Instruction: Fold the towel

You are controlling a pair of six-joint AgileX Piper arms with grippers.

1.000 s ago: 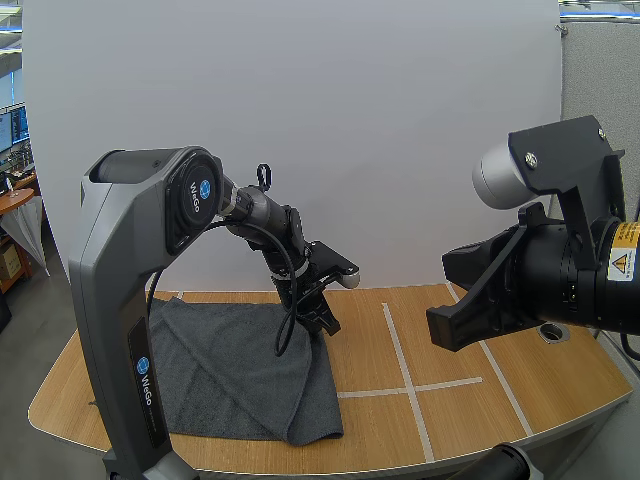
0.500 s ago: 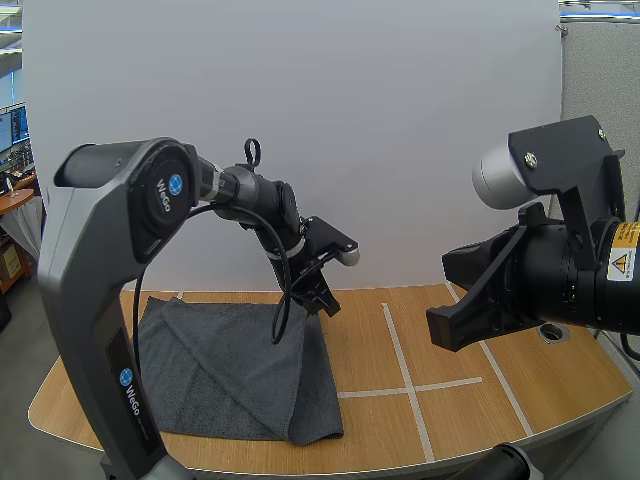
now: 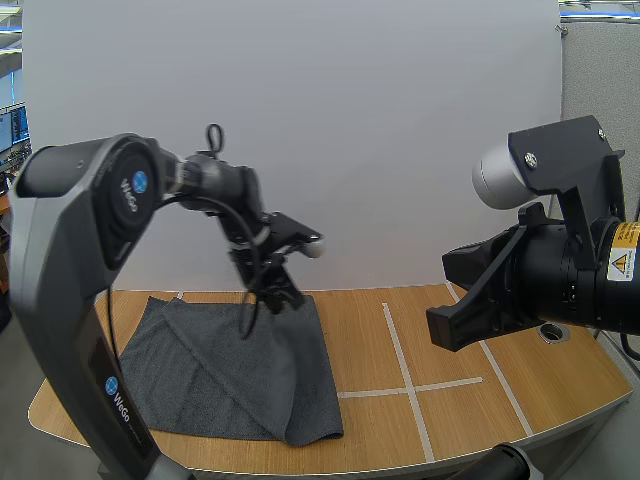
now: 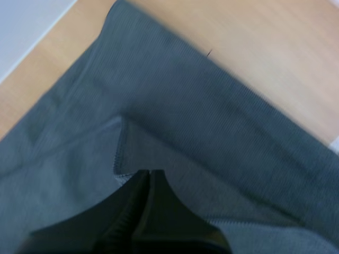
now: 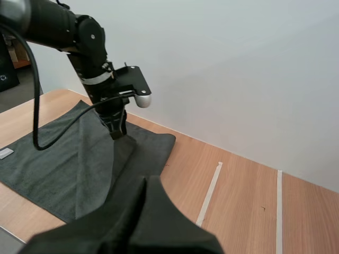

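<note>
The left fingers (image 4: 144,184) are pressed together on a raised pinch of the folded grey towel (image 4: 212,121); the right fingers (image 5: 146,186) are likewise closed over the bench (image 5: 241,193).

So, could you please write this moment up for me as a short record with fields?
towel: dark grey towel, partly folded over itself, lying on the left part of the table
table: wooden table, marked with white tape lines
left gripper: left gripper shut on a pinch of the towel, over the towel's far part
right gripper: right gripper shut on nothing, off the towel, pointing toward it
fold status: not finished
</note>
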